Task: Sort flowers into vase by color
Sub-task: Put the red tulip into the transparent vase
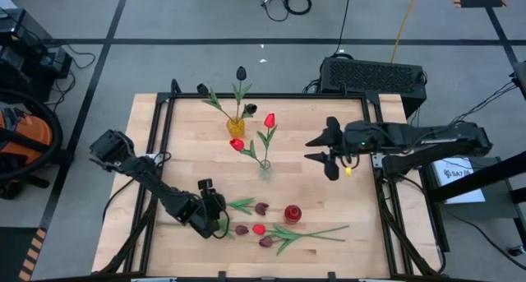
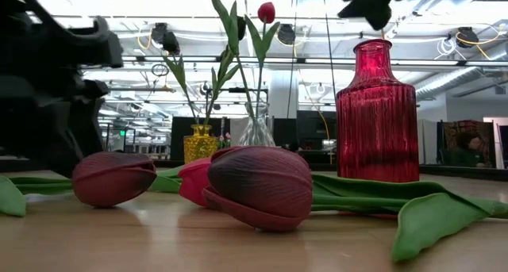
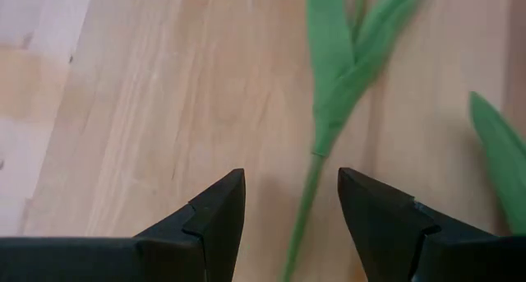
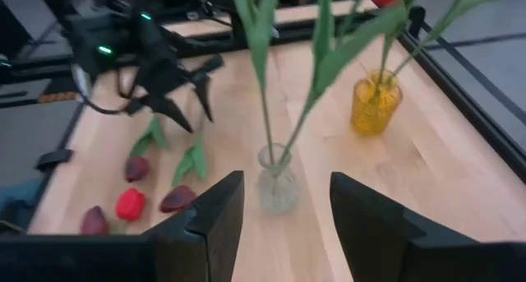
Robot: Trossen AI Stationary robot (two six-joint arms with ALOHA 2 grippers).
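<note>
Several tulips lie on the wooden table near its front: maroon heads (image 1: 261, 208) (image 2: 258, 185), a red head (image 1: 259, 229), and green stems and leaves (image 1: 312, 233). My left gripper (image 1: 220, 219) (image 3: 289, 177) is low over the table and open. Its fingers stand on either side of one thin green stem (image 3: 306, 201), near its bare end, without touching it. My right gripper (image 1: 325, 147) (image 4: 286, 183) hangs open and empty above the table, right of the clear vase (image 1: 265, 168) (image 4: 275, 183), which has red tulips (image 1: 269, 119) standing in it. Dark tulips stand in the yellow vase (image 1: 236, 126). A red vase (image 1: 292, 214) (image 2: 377, 113) stands by the lying flowers.
A dark metal frame (image 1: 156, 150) runs around the tabletop. A black box (image 1: 374, 75) sits behind the far right corner. Bare wood lies between the clear vase and the table's right edge (image 1: 345, 200). The left arm's dark body (image 2: 48, 90) fills the low view's left side.
</note>
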